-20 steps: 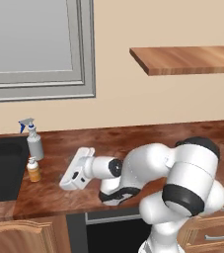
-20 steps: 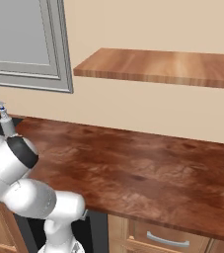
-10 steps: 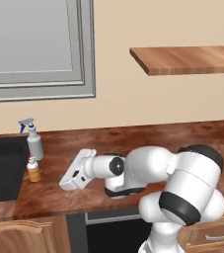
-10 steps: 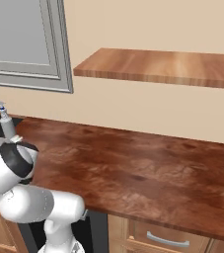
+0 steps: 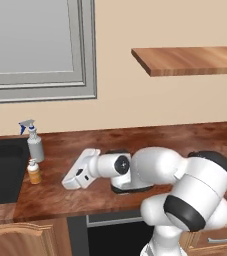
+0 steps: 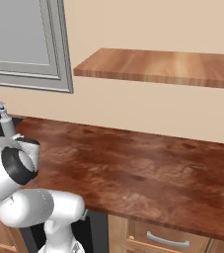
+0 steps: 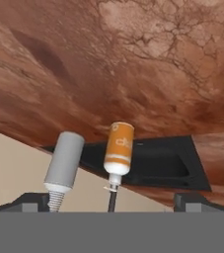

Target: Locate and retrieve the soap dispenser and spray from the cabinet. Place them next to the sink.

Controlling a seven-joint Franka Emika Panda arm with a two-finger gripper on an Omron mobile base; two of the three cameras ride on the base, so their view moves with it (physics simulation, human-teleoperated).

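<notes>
soap dispenser [image 7: 119,150], orange, lettering unreadable

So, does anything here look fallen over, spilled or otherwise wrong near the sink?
Nothing stands out. The spray and the soap dispenser both stand upright on the countertop beside the sink, close together, with no spill visible. The gripper is open and holds nothing. The cabinet shelf is bare.

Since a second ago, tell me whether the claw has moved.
Yes: the claw has drawn back right, away from the small amber-orange pump bottle.
</notes>
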